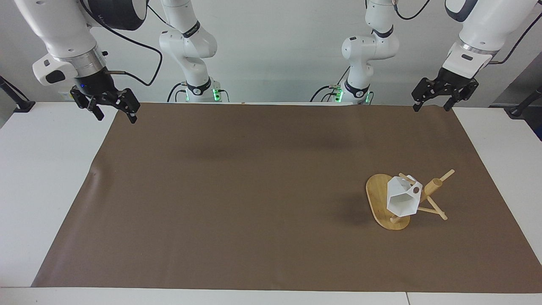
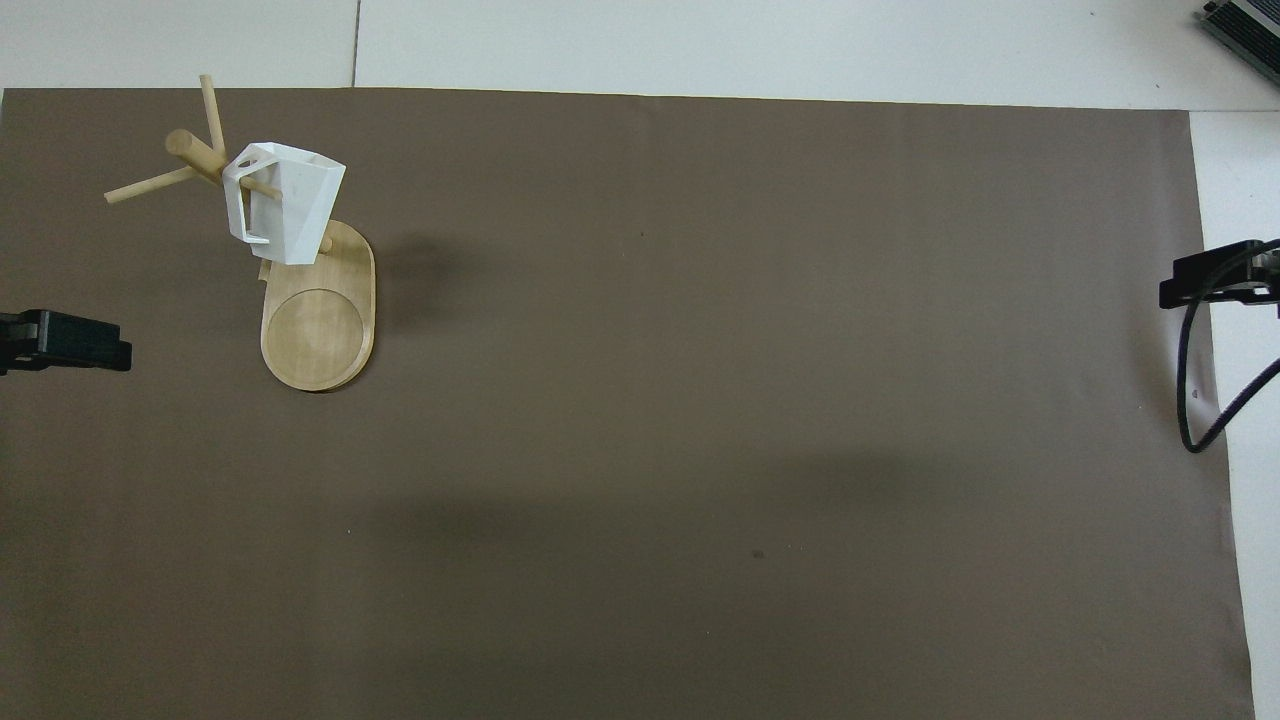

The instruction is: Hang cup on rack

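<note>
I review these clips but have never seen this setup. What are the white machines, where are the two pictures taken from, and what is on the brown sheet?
They are two robot arms, each ending in a black two-finger gripper. One picture looks across the table at the arms; the other looks down from above their end.

On the brown mat stands a bamboo rack, toward the left arm's end of the table. A white cup hangs on one of its pegs by its handle.

The left gripper and the right gripper hover over the corners of the mat nearest the robots, jaws open and holding nothing. Judging by this, the hanging looks done.
</note>
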You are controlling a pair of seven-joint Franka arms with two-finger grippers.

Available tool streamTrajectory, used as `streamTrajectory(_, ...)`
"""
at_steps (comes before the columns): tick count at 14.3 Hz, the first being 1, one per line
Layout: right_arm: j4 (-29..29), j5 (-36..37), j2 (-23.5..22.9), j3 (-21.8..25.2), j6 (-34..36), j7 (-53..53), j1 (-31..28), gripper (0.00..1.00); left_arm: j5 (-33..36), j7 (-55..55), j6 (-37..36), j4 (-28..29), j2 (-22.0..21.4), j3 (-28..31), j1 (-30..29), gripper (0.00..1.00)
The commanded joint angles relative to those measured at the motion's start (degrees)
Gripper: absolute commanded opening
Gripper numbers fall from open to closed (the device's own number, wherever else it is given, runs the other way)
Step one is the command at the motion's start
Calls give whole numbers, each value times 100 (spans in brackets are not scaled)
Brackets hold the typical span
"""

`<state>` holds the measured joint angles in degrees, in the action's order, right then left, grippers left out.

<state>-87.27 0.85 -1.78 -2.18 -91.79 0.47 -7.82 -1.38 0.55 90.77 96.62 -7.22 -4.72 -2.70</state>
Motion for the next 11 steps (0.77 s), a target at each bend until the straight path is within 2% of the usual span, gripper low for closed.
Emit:
streamTrajectory(1, -185, -14, 134, 25, -129, -91, -9, 100, 164, -90, 55, 129, -69, -20, 32, 100)
streamTrajectory(11, -185, -32, 152, 16, -49, -108, -9, 100, 103, -64, 64, 138, -86, -47, 32, 100)
